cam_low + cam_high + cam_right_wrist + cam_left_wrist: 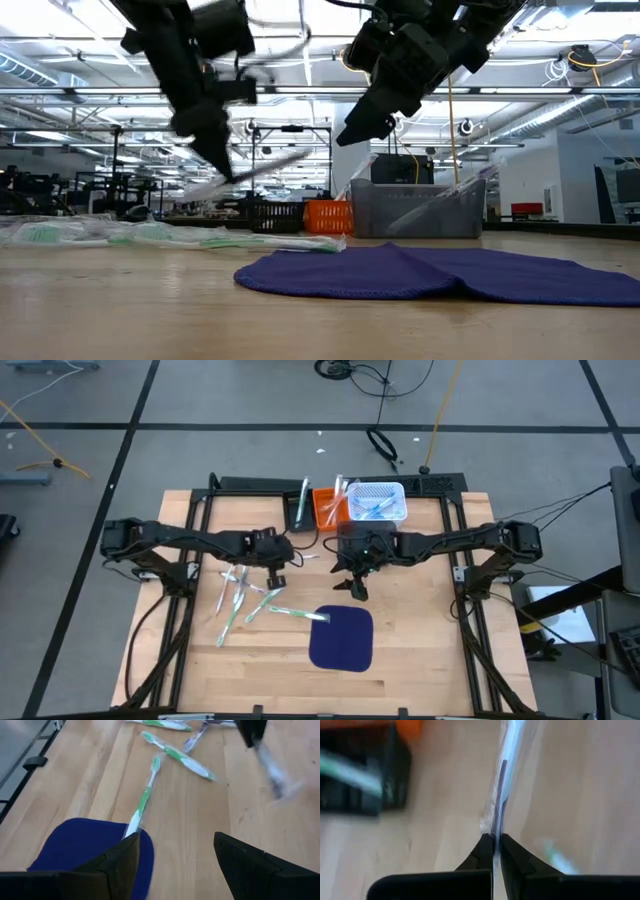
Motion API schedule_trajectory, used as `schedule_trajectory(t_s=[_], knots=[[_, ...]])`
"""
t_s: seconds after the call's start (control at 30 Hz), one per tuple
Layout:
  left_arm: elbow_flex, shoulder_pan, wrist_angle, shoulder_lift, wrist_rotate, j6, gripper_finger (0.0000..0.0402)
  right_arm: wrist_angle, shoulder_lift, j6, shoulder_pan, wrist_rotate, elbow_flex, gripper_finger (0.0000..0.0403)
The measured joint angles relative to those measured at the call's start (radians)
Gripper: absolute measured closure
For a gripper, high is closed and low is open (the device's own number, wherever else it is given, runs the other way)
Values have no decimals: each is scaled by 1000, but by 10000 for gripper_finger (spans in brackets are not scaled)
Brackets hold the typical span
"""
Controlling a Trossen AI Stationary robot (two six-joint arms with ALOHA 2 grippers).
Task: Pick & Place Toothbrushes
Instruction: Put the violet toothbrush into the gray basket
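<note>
Above the table your left gripper (496, 851) pinches a light, slippery wrapped toothbrush (502, 790) near one end; right gripper (175, 865) gapes.

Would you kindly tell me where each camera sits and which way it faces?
High: overhead, looking down; both arms, blue mat.
Low: table height, level; left gripper lifting a wrapped toothbrush, right gripper above.
Left wrist: past shut fingers pinching that toothbrush.
Right wrist: past open fingers at mat, loose toothbrushes.
Shared: all but the left wrist view show the mat.
</note>
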Motion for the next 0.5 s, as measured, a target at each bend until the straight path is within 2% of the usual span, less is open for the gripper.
schedule_trajectory(t_s=[0.13, 0.33, 0.5], knots=[[0, -19, 122, -52, 3, 6, 398, -8, -30, 2, 6, 8, 0, 156], [1, -23, 272, -60, 13, 3, 398, -61, -109, 1, 6, 62, -1, 156], [1, -34, 403, -57, 45, -3, 395, -40, -136, 3, 7, 95, 0, 156]])
